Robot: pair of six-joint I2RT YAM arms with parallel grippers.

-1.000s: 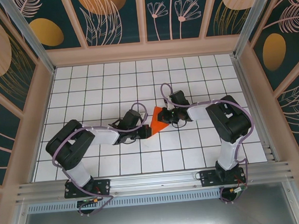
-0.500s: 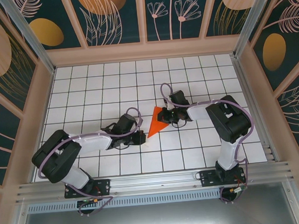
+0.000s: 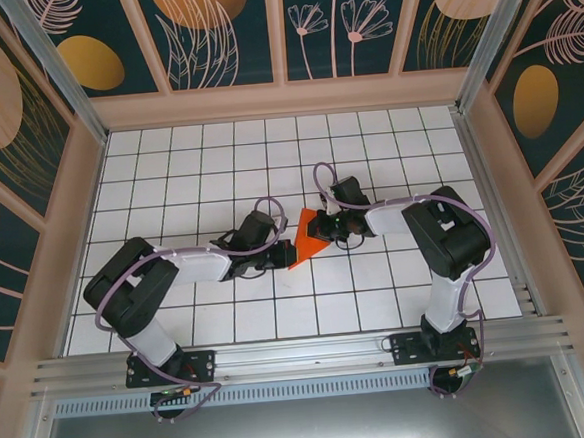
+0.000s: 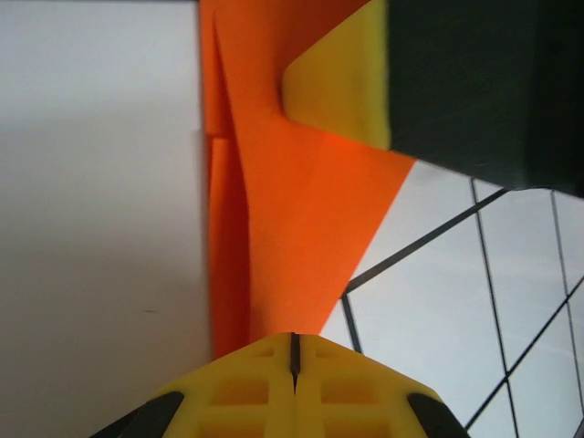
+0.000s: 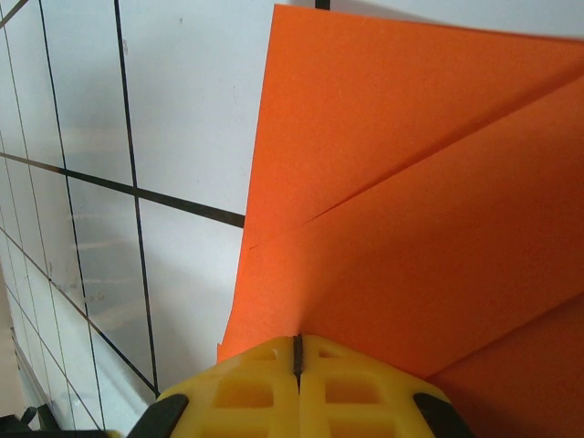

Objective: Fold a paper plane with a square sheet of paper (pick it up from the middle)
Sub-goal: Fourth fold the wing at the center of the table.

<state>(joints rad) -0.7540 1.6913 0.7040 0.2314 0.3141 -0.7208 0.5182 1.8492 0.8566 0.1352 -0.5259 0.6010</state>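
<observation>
The square sheet of paper (image 3: 308, 240) lies folded into an orange-red pointed triangle on the middle of the tiled table, its point toward the near left. My left gripper (image 3: 281, 257) is shut, its yellow tips (image 4: 294, 339) resting on the paper's narrow end (image 4: 292, 210). From the right, my right gripper (image 3: 325, 228) is also shut, tips (image 5: 297, 342) down on the creased paper (image 5: 429, 201) at its wide end. One of its yellow fingers (image 4: 338, 87) shows at the top of the left wrist view. Whether either gripper pinches the paper I cannot tell.
The white gridded table (image 3: 208, 165) is boxed in by patterned walls (image 3: 279, 29) at the back and both sides. An aluminium rail (image 3: 302, 359) runs along the near edge by the arm bases.
The left gripper pulled back to the near left off the paper, then returned to its narrow end. The right gripper and the paper stayed put.
</observation>
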